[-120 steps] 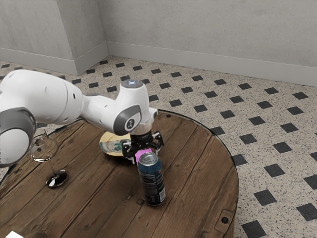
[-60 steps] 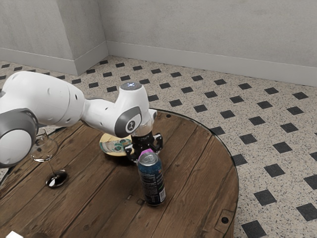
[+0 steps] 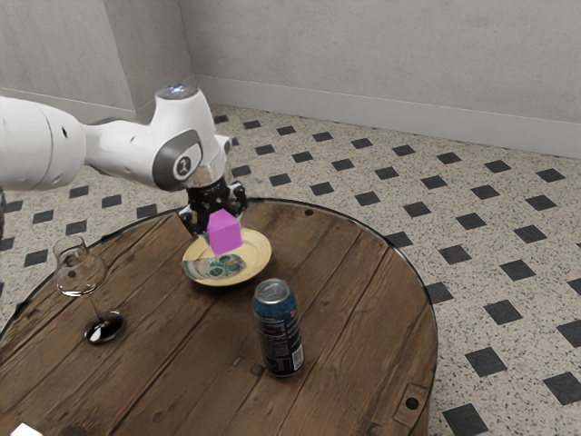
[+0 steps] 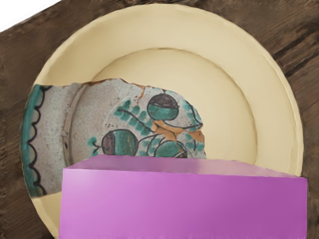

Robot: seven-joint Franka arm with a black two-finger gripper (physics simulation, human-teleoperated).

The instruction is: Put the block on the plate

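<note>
Exterior view | fingers [image 3: 201, 227] gripping one block [image 3: 225, 233] | one plate [image 3: 256, 251] | one can [image 3: 279, 329] | one glass [image 3: 83, 272]

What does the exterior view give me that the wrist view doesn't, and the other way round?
Exterior view: the arm, the gripper shut on the block, the upright can and the stemmed glass.
Wrist view: fine detail on the plate, such as the dark scalloped line along its painted patch's green edge.
Both: the pink-purple block, the cream plate with its painted patch, and the wooden tabletop.
</note>
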